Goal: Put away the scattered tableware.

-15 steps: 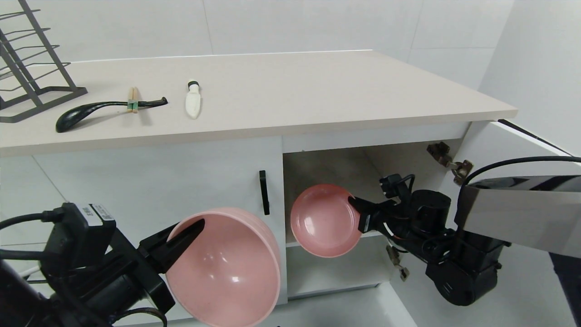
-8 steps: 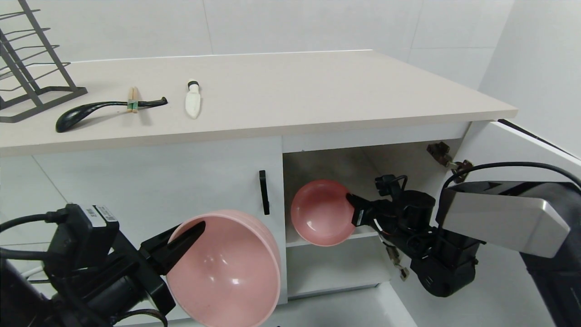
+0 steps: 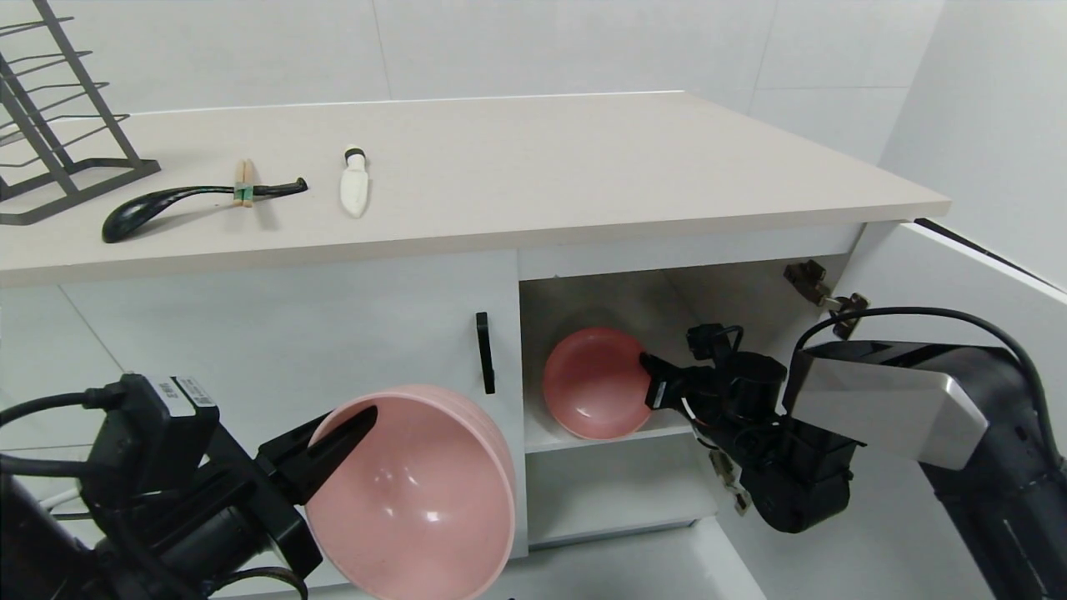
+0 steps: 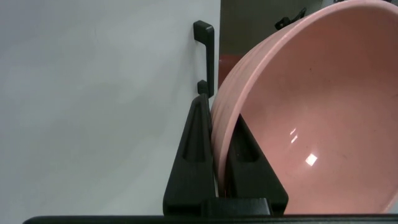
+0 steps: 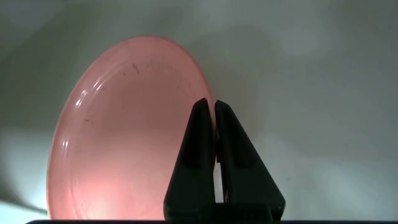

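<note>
While both pink pieces hang in our grip and none has been let go, we judge the job well short of half done.

At ten o'clock of the head view the wire rack [image 3: 58,117] stands on the desk [image 3: 583,167]. Just to its three o'clock lie three loose pieces that no one has touched: the black ladle [image 3: 167,202], the chopsticks [image 3: 242,193] lying across its handle, and, a little apart toward three o'clock, the white utensil [image 3: 355,185]. All three are left to put away.

Down at seven o'clock our left hand [image 3: 360,414] is clamped narrow over the rim of the pink bowl [image 3: 417,492], one finger inside and one outside. The bowl is tipped on its side in the air in front of the closed door [image 3: 333,333], outside the cupboard [image 3: 633,300]. It has yet to go in.

At the centre, inside the cupboard, the pink plate [image 3: 593,382] stands nearly upright over the shelf [image 3: 550,437]. Our right hand [image 3: 643,360] pinches its rim at three o'clock, fingers pressed close. We cannot tell whether the lower rim touches the shelf. This piece looks the nearest to finished, needing only to be set down and freed. The open door [image 3: 942,275] swings out at three o'clock.
</note>
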Robot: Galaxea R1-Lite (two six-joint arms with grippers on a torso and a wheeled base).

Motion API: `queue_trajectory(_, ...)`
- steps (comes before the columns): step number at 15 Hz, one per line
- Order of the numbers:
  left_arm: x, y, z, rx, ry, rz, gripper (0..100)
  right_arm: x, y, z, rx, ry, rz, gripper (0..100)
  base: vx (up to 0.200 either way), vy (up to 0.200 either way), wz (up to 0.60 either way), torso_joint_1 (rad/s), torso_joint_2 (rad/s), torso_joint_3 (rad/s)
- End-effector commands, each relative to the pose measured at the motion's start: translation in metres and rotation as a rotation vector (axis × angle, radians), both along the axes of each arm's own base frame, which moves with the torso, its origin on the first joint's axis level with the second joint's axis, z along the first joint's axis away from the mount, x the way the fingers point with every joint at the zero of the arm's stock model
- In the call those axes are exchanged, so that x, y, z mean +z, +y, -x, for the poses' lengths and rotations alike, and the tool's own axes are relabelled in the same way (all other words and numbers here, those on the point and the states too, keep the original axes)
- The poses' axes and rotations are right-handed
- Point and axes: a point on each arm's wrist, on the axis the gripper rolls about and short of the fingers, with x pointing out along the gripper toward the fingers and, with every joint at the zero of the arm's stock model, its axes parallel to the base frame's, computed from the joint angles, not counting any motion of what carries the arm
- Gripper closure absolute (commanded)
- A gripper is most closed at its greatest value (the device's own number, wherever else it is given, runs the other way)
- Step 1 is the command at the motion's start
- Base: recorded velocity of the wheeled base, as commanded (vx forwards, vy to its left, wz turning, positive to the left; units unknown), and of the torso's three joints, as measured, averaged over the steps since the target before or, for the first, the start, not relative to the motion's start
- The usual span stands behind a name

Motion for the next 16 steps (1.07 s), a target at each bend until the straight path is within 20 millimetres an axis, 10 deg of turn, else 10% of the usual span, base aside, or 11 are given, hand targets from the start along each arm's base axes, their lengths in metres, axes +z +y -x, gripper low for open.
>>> queue_trajectory(1, 0.0, 0.0, 0.0, -0.002, 0.002, 0.0, 100, -0.007, -0.002, -0.007, -0.011, -0.006, -0.002, 100, 0.0, 0.0, 0.0, 0.0, 0.0, 0.0)
queue_trajectory(15, -0.001, -0.001, 0.001, -0.008, 0.011, -0.008, 100, -0.019, -0.01, -0.036, -0.126, -0.031, -0.001, 100, 0.0, 0.0, 0.0, 0.0, 0.0, 0.0)
queue_trajectory(16, -0.001, -0.001, 0.001, -0.008, 0.011, -0.008, 100, -0.02, -0.01, -0.038, -0.136, -0.036, 0.0, 0, 0.0, 0.0, 0.0, 0.0, 0.0, 0.0)
